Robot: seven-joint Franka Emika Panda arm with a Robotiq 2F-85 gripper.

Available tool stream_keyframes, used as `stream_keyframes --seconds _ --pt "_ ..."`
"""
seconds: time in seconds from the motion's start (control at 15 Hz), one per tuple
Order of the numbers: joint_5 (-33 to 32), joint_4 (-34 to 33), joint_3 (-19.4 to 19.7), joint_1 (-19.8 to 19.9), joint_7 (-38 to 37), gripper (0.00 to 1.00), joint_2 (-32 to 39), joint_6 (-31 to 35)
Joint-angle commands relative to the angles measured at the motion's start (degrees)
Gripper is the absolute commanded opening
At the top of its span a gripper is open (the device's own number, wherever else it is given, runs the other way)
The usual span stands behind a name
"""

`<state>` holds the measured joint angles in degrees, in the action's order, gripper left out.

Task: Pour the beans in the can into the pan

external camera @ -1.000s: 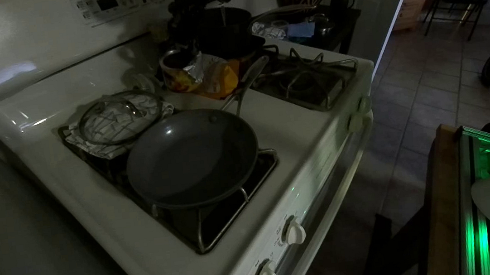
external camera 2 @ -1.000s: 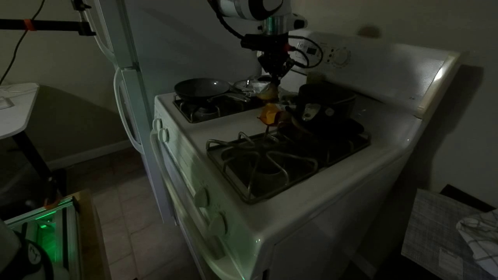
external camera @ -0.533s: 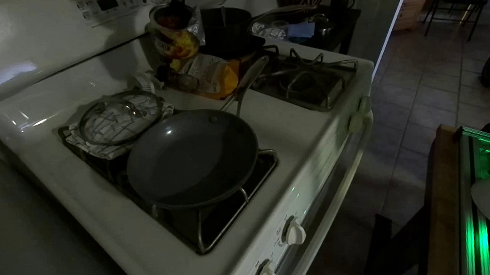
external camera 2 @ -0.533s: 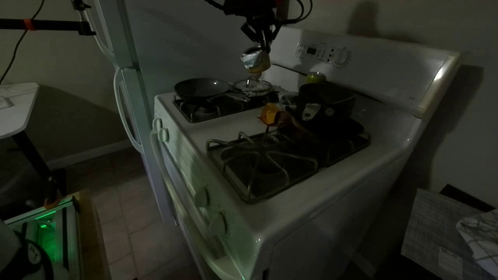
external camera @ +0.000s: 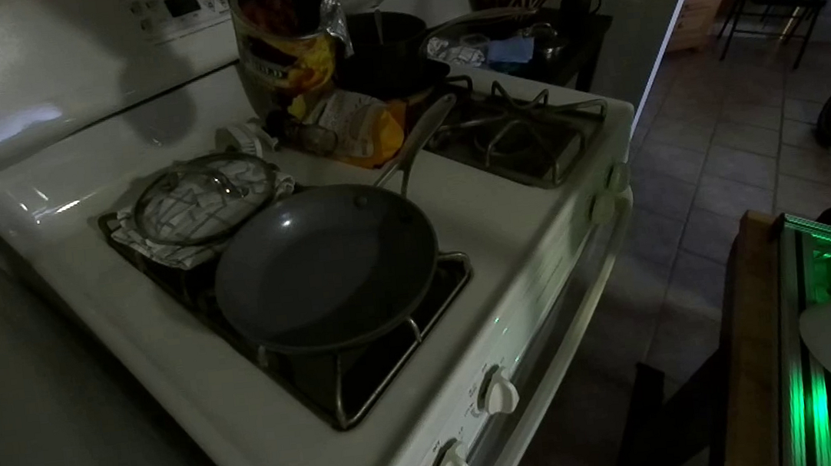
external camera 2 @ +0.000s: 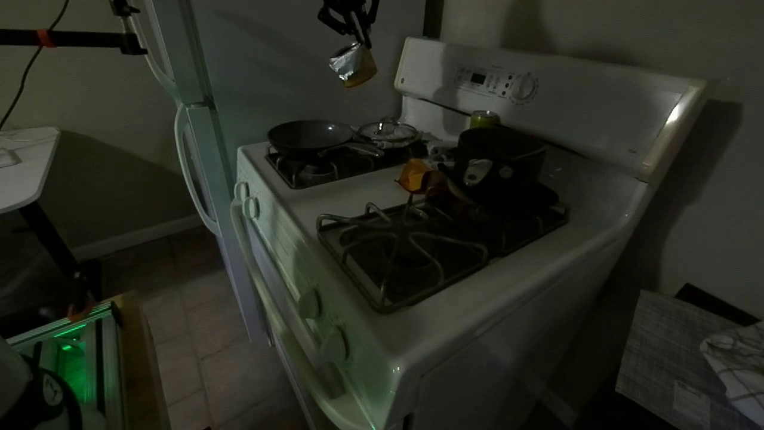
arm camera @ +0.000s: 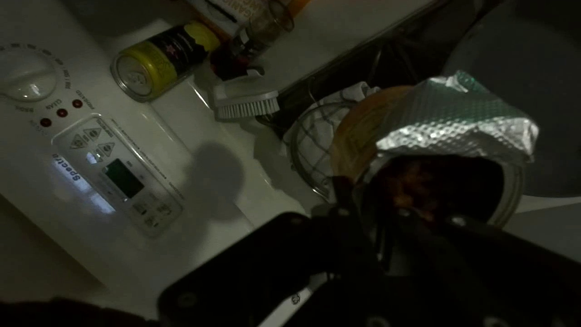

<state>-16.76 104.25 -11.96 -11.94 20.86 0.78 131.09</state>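
The open can, with a colourful label and a silver foil flap, hangs in the air above the back of the stove. It also shows in the wrist view, slightly tilted. The reddish-brown beans are inside it, also visible in the wrist view. My gripper is shut on the can's wall at the rim; the fingertips are dark and partly hidden. The dark grey pan sits on the front burner, its bottom bare. It also shows in an exterior view, lower than the can.
A glass lid on a checked towel lies behind the pan. The pan's handle points toward an orange bag. A black pot stands on the back burner. A yellow drink can and white brush lie near the control panel.
The can has been lifted off the stove top and raised high. In an exterior view it has moved up and left with the gripper, toward the pan's side. The pan has not moved.
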Motion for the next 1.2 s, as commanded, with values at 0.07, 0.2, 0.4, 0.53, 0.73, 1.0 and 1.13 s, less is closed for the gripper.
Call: stream_keyframes --seconds 0.07,0.2,0.4,0.53,0.73,1.0,1.13 --pt "-0.1 -0.2 0.2 0.1 0.6 0.03 0.2 -0.3" --pt "-7.7 -1.0 -0.8 -1.1 1.2 0.03 0.1 -2.8" --pt "-14.3 -0.9 -2.4 -2.6 2.7 0.03 -0.9 -5.8" --pt "-18.2 -0.4 -3.6 -3.8 4.0 0.03 -1.3 -7.3" --pt "-24.7 1.0 -5.1 -5.1 5.6 0.03 -1.8 -8.7" --pt "-24.2 -0.4 -5.2 -5.2 4.1 0.11 -0.1 -7.9" --pt "-24.2 -0.4 -5.1 -5.1 4.1 0.11 -0.1 -7.9"
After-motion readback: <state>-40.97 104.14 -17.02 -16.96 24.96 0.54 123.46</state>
